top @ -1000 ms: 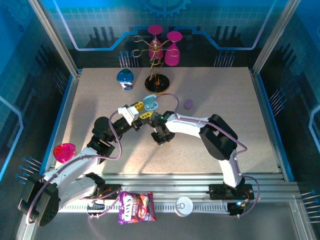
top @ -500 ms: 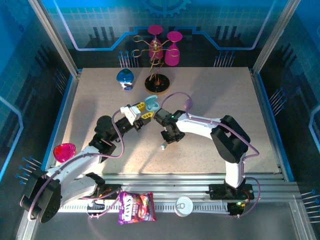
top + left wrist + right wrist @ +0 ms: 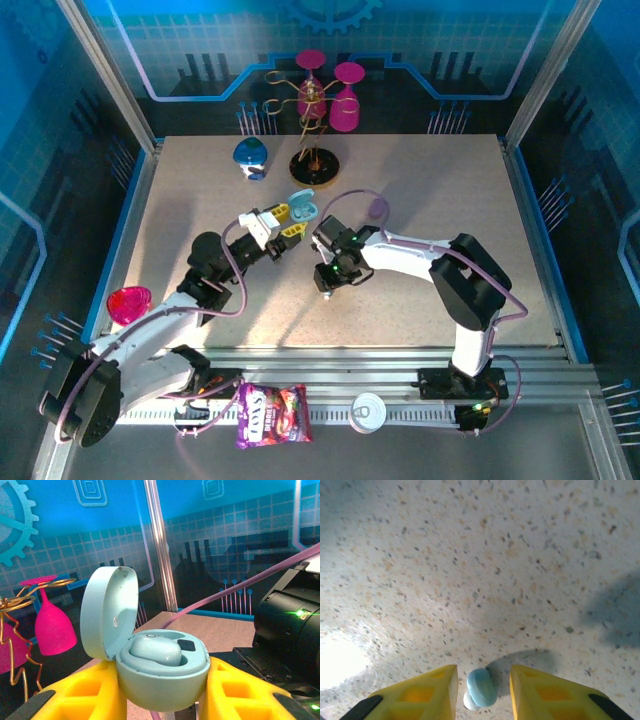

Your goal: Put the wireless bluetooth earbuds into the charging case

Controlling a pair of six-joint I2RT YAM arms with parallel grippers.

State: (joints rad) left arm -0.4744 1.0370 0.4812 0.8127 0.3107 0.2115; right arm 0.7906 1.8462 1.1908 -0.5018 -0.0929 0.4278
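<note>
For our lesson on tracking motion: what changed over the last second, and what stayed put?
The right arm's elbow swung out to the right, and the right end effector moved to straddle a pale blue earbud on the table, jaws open, not gripping. The left end effector kept the open charging case clamped, a second earbud seated inside.

Top external: mounted high, behind arm bases point(image 3: 465, 385); looks down and forward across whole speckled beige counter point(image 3: 420, 190), bases at bottom edge, blue grid-printed back wall point(image 3: 400, 40) at top.

Left wrist: sits low behind yellow fingers point(image 3: 240, 695) of left end effector point(image 3: 162, 692); faces near level toward back wall; close on open pale blue pebble-shaped plastic case point(image 3: 162, 672) gripped there. Shares case, pink plastic goblet point(image 3: 52, 625) with top view.

Right wrist: looks straight down, very near counter; right end effector point(image 3: 482, 677) at bottom edge, straddling pale blue plastic earbud point(image 3: 481, 689). Shares mid-counter patch with top view.
</note>
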